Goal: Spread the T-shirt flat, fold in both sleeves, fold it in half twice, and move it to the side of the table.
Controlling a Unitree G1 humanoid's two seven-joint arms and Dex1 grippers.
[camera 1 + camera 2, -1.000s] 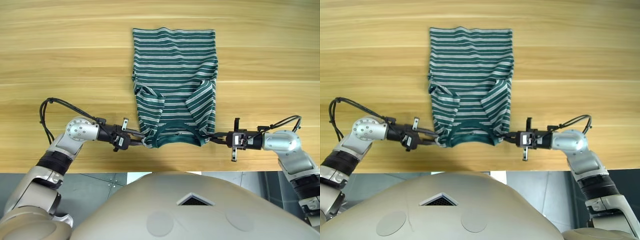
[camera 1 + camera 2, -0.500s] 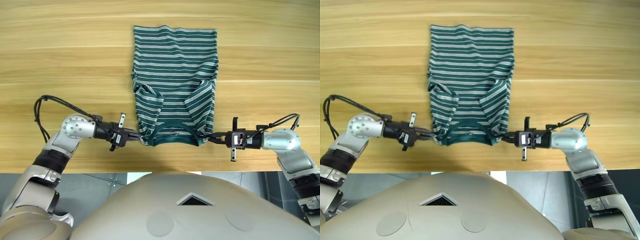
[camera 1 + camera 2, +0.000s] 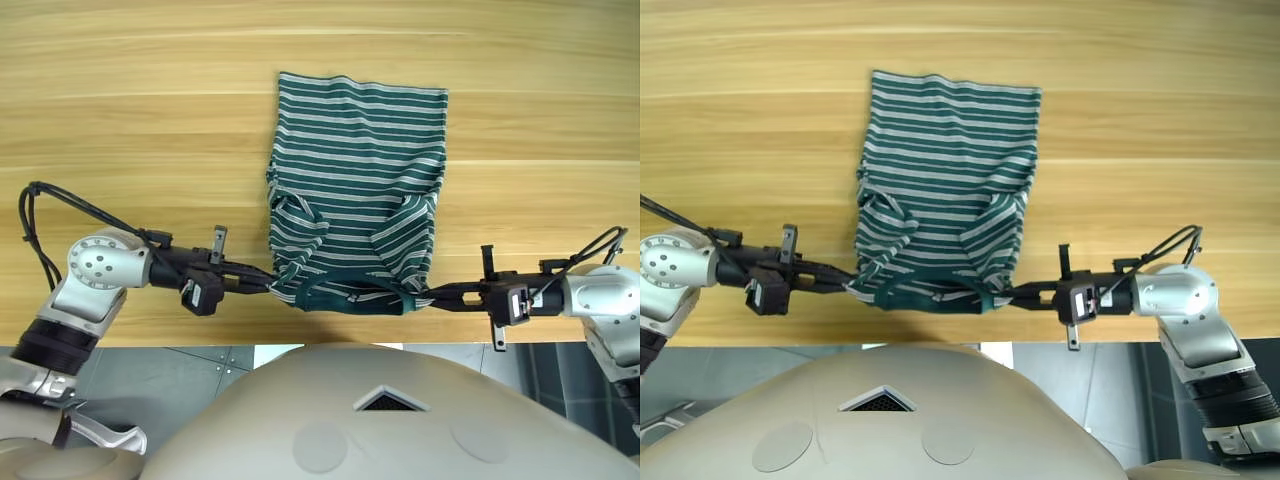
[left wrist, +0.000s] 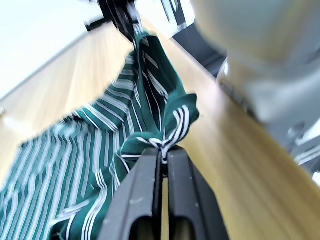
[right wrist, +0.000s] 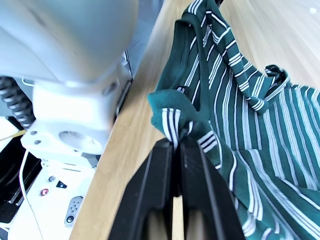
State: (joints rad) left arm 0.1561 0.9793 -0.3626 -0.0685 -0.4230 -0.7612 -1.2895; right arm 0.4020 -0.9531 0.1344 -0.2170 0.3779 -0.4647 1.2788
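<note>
Your left gripper [image 3: 272, 287] and right gripper [image 3: 428, 297] are clamping the striped T-shirt's [image 3: 355, 170] near corners. That edge is now rising off the table [image 3: 120, 120], likely beginning the first half-fold.

Both arms reach inward along the table's [image 3: 120, 130] near edge. The left gripper [image 3: 272, 287] and right gripper [image 3: 428, 296] each pinch a T-shirt [image 3: 358, 160] corner.

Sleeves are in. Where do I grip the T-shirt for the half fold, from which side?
Its two near corners, each from its outer side, where the left gripper and right gripper are shut. The T-shirt lies as a long strip running away from the robot, so those corners should carry the near edge to the far hem.
</note>
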